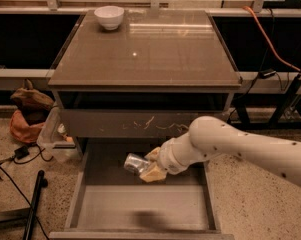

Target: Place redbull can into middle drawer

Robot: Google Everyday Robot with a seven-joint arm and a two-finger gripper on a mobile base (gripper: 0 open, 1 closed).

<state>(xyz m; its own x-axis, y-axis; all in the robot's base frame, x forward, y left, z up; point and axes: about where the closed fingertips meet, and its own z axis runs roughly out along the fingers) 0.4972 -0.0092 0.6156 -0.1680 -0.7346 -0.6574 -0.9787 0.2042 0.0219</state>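
Note:
The redbull can (135,163), slim and silvery, lies on its side between the tan fingers (154,173) of my gripper (151,165), which is shut on it. The white arm reaches in from the right. The can hangs over the back part of the open middle drawer (140,206), well above its smooth grey-brown floor. The can does not touch the floor. The drawer is pulled far out toward the camera.
The shut drawer front with pale scratches (145,123) is just above the gripper. A white bowl (109,17) stands at the cabinet top's back left. A clear plastic bin (54,136), bags and cables lie on the floor at left. An orange cable (270,41) hangs at right.

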